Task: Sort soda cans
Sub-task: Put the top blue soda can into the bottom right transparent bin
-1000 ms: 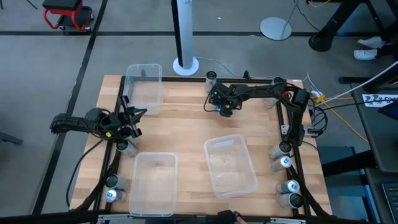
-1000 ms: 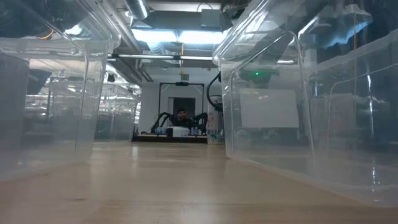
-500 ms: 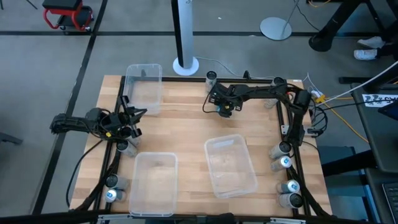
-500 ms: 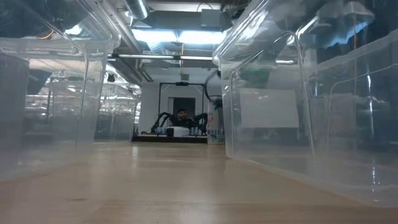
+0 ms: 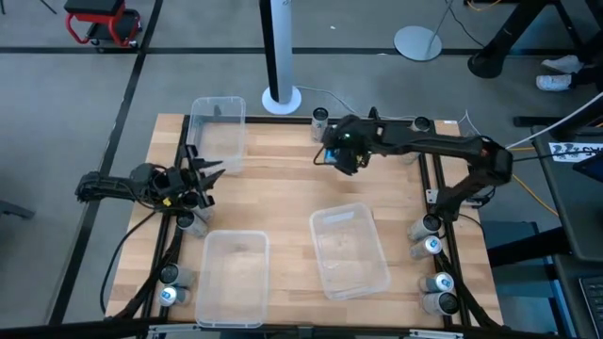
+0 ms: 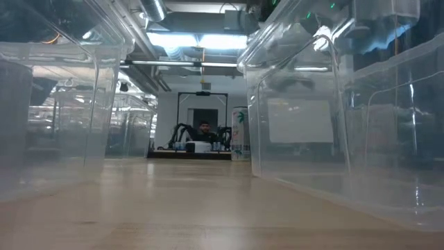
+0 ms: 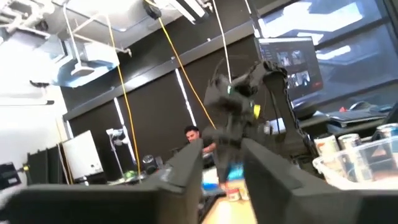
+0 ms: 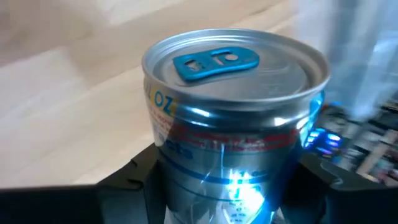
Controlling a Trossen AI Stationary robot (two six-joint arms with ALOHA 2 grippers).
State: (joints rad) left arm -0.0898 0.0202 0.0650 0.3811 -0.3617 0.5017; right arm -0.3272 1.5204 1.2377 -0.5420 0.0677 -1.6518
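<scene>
The soda can [image 8: 233, 118] is shiny, smooth silver metal with a blue tab. The table [image 5: 273, 188] is pale matt wood in planks, and the bins [image 5: 349, 250] are clear glossy plastic.

Robotics lab. Wooden surface [image 5: 283, 188] inside black metal frame, grey floor around. Beyond left fingers [image 7: 186, 168]: exposed ceiling ducts [image 6: 173, 52], hanging yellow cables [image 7: 124, 93], monitor [image 7: 289, 62], whiteboard [image 7: 81, 155], seated person [image 6: 202, 128] at second arm rig [image 6: 198, 142].
</scene>
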